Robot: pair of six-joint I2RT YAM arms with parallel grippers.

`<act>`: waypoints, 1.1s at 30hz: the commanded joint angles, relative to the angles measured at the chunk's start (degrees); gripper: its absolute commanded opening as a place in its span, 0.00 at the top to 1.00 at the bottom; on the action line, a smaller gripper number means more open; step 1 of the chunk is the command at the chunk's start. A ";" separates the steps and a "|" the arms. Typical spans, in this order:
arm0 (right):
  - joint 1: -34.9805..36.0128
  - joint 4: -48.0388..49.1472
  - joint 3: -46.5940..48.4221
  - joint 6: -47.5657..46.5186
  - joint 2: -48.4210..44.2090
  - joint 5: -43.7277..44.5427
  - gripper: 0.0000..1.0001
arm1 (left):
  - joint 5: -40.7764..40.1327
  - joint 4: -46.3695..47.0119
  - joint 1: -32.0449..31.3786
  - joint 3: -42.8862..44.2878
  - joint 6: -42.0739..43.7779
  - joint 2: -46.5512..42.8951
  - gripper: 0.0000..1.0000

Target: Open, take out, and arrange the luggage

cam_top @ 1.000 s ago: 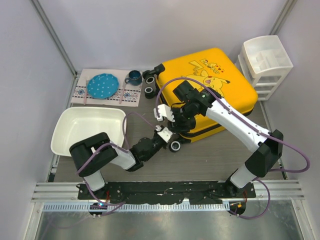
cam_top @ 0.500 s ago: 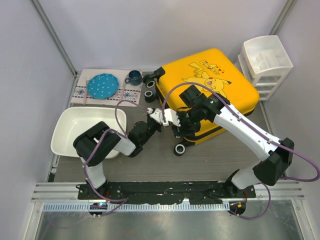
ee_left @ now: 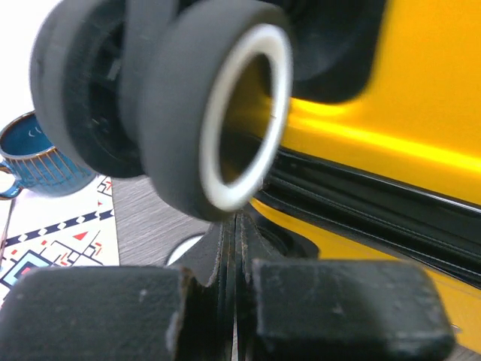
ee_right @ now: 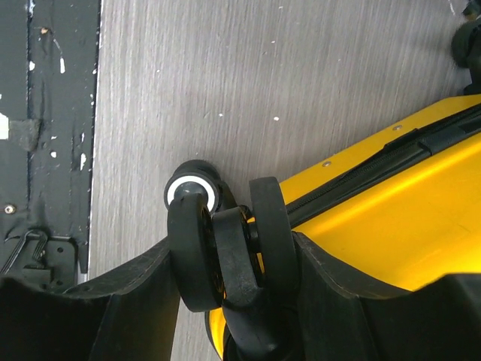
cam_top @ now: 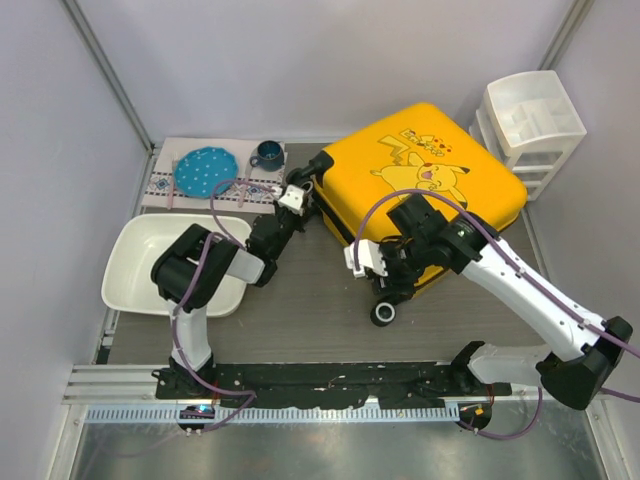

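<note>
Nearest the bases, the right gripper has its fingers clamped either side of the front caster wheel. Further in, the left gripper, fingers pressed together, sits just by the rear wheel. The luggage lies flat, cartoon up, right of centre, near the drawer unit.

Both arms pair white link shells with black joint housings. The left arm shows bulky black blocks, the right arm long white tubes. Purple cables loop along each. A small white block sits at each wrist. The left end effector has matte black, blocky fingers with chipped edges. The right end effector has smooth black ones. Both bases share a black plate at 6 o'clock.
</note>
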 commanded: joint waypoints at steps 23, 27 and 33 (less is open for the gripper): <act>-2.58 -17.28 -9.22 13.28 -14.44 7.43 0.99 | 25.13 16.65 13.77 13.56 -2.48 7.29 1.00; -2.58 -17.81 -9.83 14.08 -15.06 7.69 0.99 | 32.25 16.57 14.74 17.43 -0.28 10.37 1.00; -2.50 -15.62 -8.35 16.00 -14.63 8.14 0.99 | 35.50 16.65 17.02 19.47 0.07 10.13 0.49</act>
